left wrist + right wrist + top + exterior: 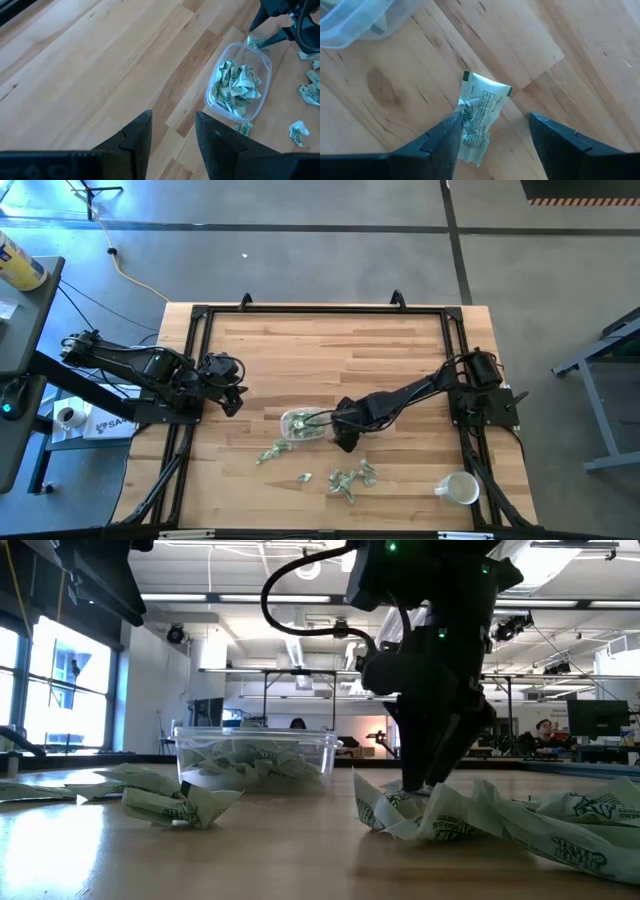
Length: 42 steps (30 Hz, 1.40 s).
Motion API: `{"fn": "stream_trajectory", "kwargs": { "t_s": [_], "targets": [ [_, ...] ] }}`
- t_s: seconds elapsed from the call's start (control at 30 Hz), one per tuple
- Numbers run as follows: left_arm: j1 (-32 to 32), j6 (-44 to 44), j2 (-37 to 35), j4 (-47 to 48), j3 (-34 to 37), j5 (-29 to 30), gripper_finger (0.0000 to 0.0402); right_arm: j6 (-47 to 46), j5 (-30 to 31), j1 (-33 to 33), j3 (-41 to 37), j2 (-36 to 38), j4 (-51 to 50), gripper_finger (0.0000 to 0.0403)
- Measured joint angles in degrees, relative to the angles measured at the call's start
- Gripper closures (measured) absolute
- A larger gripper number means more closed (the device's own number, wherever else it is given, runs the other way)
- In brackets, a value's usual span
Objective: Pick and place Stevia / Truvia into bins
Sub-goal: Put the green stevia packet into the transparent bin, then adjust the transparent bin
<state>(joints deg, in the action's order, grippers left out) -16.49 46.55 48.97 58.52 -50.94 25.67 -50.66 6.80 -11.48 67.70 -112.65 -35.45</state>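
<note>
The packet [481,116] the right gripper [495,145] is working on lies flat on the wood table [580,60], directly between and just ahead of its two fingers, closer to one fingertip [451,131], which touches or overlaps the packet's lower edge; the other finger stands apart from it. The long axis of the packet runs roughly away from the gripper, slightly diagonal, so approx. along the fingers and not across the gap. I judge the coming squeeze must catch it over its narrow width, and for this the gripper should shift a bit toward the packet's side first. The jaws are parted w/ nothing held yet. The packet is white paper w/ pale green print and a dark green corner, somewhat crumpled, no longer fully flat. The clear bin [303,424] is just beside this gripper, on its far side toward the left arm, and already holds many crumpled packets [235,86]. More loose packets [352,478] lie on the table near the gripper, toward the front edge; a white mug [459,488] stands well apart. The right arm is clearly the nearer one. The left gripper [172,132] hovers w/ fingers parted, empty, well apart from the bin.
</note>
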Motion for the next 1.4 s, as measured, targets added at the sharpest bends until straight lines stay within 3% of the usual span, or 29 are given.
{"fn": "stream_trajectory", "kwargs": {
  "t_s": [0.13, 0.33, 0.4, 0.67, 0.83, 0.97, 1.17, 1.4],
  "targets": [
    [0.0, 0.0, 0.0, 0.0, 0.0, 0.2, 0.0218, 1.7, 0.8, 1.1, -0.1, -0.1, -0.1, 0.0235],
    [0.0, 0.2, 0.0, 1.0, 0.0, 0.4, 0.0218, 1.8, -1.1, 2.2, 1.2, 0.3, 0.7, 0.0372],
    [0.0, 0.6, 0.0, 2.9, 0.0, 0.4, 0.0218, 3.4, -1.3, 2.0, 3.0, 1.1, -0.2, 0.0392],
    [3.5, 2.7, 0.0, 7.7, 0.0, 0.7, 0.0218, 9.3, 3.5, 2.2, 16.5, 4.5, -2.8, 0.0397],
    [9.4, 0.8, 0.9, 7.2, 0.1, -0.3, 0.0218, 10.9, 0.3, 5.0, 20.5, 2.3, -0.4, 0.0398],
    [11.8, -1.1, 3.2, 6.1, 0.1, -5.3, 0.0218, 12.2, -3.3, 5.9, 20.5, -0.3, 1.9, 0.039],
    [9.6, -1.7, 9.2, -1.7, 0.1, -15.4, 0.0218, 12.3, -5.7, 5.4, 20.6, -2.5, 2.1, 0.0344],
    [4.4, -0.5, 19.9, -10.0, 0.0, -17.3, 0.0218, 15.1, -4.6, 4.9, 20.7, -3.4, 1.6, 0.0289]
  ]
}}
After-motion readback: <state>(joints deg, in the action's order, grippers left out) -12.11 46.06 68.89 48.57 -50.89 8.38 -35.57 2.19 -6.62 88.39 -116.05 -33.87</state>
